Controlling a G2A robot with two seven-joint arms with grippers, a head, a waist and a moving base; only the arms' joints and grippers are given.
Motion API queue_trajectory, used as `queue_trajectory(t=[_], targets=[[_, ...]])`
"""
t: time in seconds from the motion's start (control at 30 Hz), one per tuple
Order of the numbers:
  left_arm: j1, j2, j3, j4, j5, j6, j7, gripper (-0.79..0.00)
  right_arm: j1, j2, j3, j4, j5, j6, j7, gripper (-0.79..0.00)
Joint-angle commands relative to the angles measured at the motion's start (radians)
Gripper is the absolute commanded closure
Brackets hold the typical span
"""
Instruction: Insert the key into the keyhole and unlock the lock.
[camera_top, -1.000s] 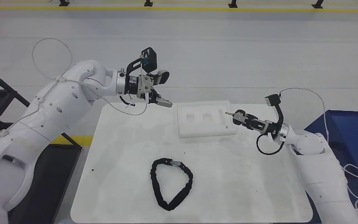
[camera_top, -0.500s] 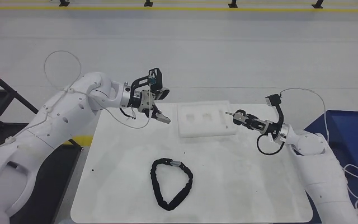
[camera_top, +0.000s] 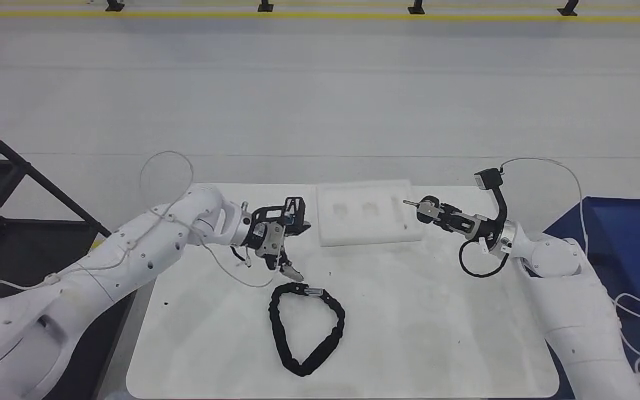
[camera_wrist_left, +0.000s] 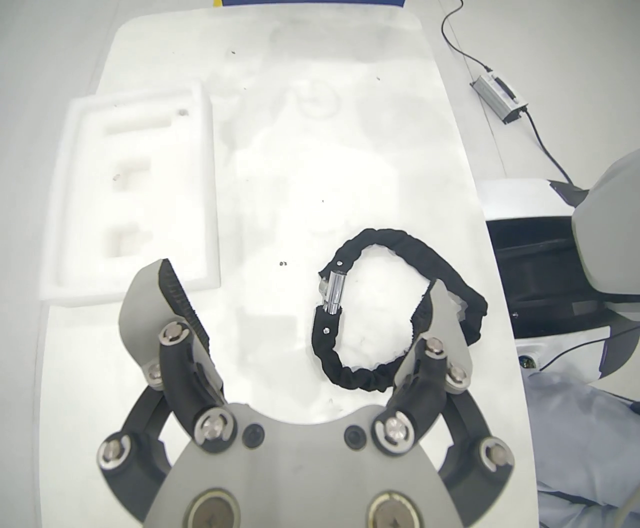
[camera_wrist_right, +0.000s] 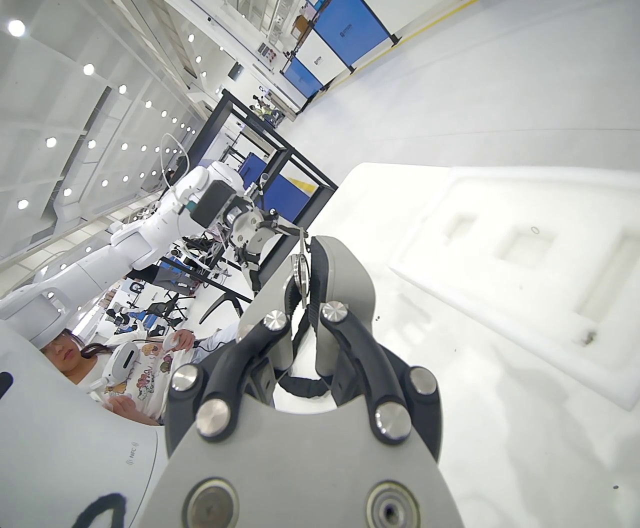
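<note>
One white tabletop (camera_top: 450, 320) is carrying one chain lock and one foam tray, and two arms are reaching over it.

On the left, the left claw (camera_top: 285, 262) (camera_wrist_left: 300, 277) is hanging with its jaws spread wide, gripping nothing, well above the far left part of the chain lock (camera_top: 273, 320) (camera_wrist_left: 350, 375). No finger is touching the chain.

The chain lock is lying near the middle of the tabletop as one closed loop in a black sleeve. Its single silver lock barrel (camera_top: 313, 293) (camera_wrist_left: 334, 290) is sitting at the far side of the loop.

Farther back, to the right of the left claw, the one white foam tray (camera_top: 365, 235) (camera_wrist_left: 207, 200) (camera_wrist_right: 500, 290) is lying flat. It is showing three pockets, and two of them are holding tiny dark specks, too small to identify.

At the right end of the tray, the right claw (camera_top: 420, 206) (camera_wrist_right: 307, 250) is pinching the one key (camera_top: 409, 203) (camera_wrist_right: 300, 270) between closed jaws, the blade pointing left, well apart from the lock barrel.
</note>
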Motion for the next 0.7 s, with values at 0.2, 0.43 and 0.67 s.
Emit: queue_trajectory(t=[0.2,0.43,0.67], targets=[[0.053,-0.031,-0.001,0.013,0.182,0.000,0.073,-0.785,0.000,0.000,0.000,0.000,0.000,0.000,0.000,0.000],[0.062,-0.045,-0.001,0.036,0.227,0.000,0.081,-0.785,0.000,0.000,0.000,0.000,0.000,0.000,0.000,0.000],[0.062,-0.045,-0.001,0.036,0.227,0.000,0.081,-0.785,0.000,0.000,0.000,0.000,0.000,0.000,0.000,0.000]])
